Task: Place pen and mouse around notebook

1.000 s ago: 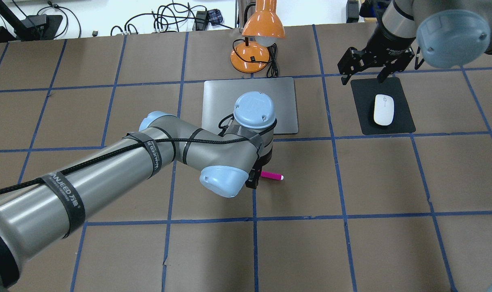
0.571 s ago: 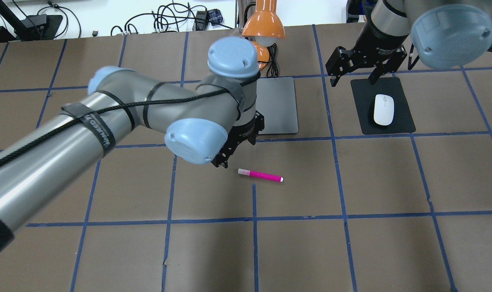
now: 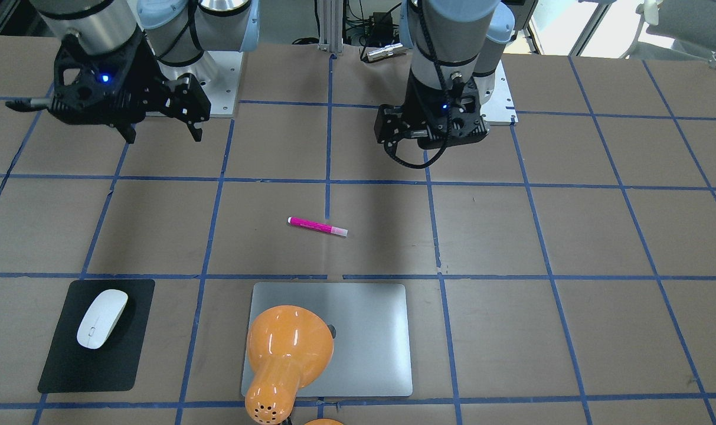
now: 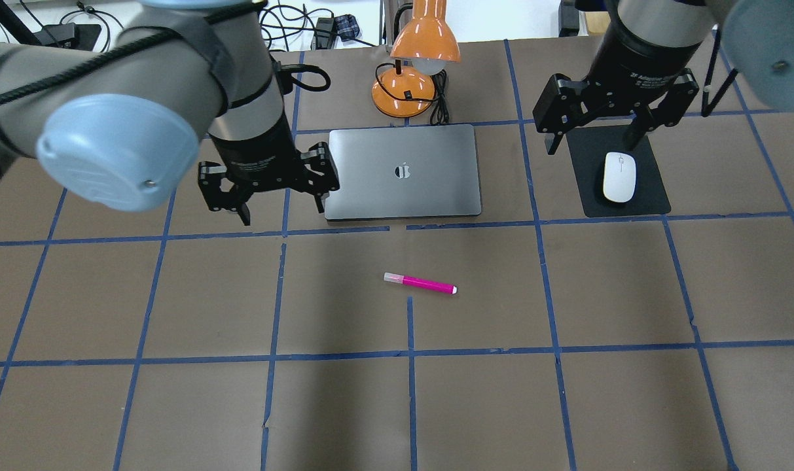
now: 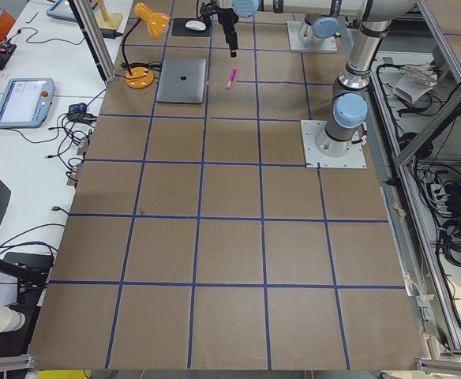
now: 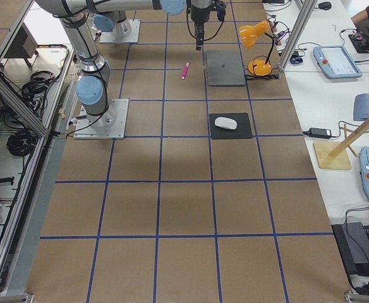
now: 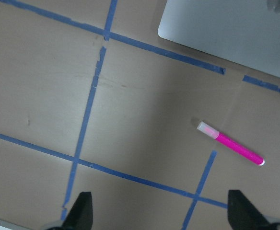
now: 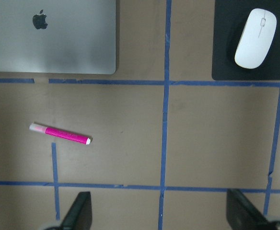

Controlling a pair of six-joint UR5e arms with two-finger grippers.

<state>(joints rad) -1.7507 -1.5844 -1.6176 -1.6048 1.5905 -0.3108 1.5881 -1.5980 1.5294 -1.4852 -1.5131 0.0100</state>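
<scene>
The pink pen lies flat on the brown table in front of the notebook, apart from it; the pen also shows in the left wrist view. On a black mat to the notebook's right rests the white mouse. My left gripper hangs open and empty, high up by the notebook's left edge. My right gripper is open and empty, raised over the mat's far edge, behind the mouse. The right wrist view takes in the pen, the mouse and the notebook.
An orange desk lamp stands just behind the notebook, its cord beside it. The black mat lies under the mouse. Blue tape lines grid the table. Cables lie past the far edge.
My left gripper has left the pen's end, risen and swung back to the notebook's left side, uncovering the notebook. The pen lies free on the table. The right gripper rose slightly.
</scene>
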